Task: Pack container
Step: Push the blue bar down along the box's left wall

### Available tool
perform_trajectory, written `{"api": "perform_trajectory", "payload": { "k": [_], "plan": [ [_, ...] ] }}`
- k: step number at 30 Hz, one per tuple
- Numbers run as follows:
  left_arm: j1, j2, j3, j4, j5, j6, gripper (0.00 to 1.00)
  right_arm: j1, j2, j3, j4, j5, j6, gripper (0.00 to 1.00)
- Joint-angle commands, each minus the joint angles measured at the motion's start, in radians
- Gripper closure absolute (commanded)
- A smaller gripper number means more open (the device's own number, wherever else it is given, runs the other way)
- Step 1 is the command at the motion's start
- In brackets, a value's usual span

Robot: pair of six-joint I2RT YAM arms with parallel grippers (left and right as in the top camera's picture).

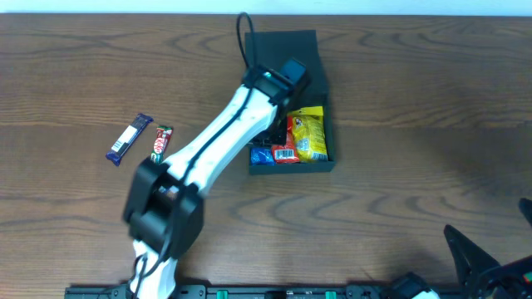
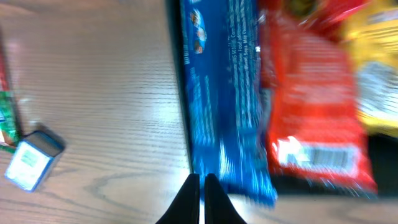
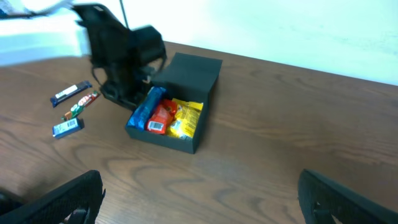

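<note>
**Loose bars lie left of the shut left end effector**

The left end effector [image 2: 202,180] is pinched closed on nothing. It hangs at the left wall of the container [image 1: 287,46], with the blue packet [image 2: 227,93] just to its right. To its left on the tabletop lie a red-and-green bar [image 1: 161,142] and, further out, a blue-and-white bar [image 1: 130,138]. Their long axes run roughly away from the robot. The right end effector [image 3: 200,180], spread wide and empty, is well apart, so the left arm is nearer.
</note>
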Motion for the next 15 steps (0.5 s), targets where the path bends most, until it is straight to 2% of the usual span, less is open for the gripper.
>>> {"api": "perform_trajectory", "payload": {
  "k": [1,5,15],
  "plan": [
    [-0.010,-0.110,0.006,-0.003,-0.019,0.003,0.94,0.004,-0.006,0.008,-0.003,0.011,-0.011,0.01],
    [-0.033,-0.114,-0.014,-0.012,0.030,0.004,0.94,0.004,-0.006,0.008,-0.003,0.010,-0.011,0.01],
    [-0.066,-0.115,-0.237,0.105,0.100,0.019,0.94,0.004,-0.006,0.008,-0.003,0.010,-0.011,0.01]
  ]
}}
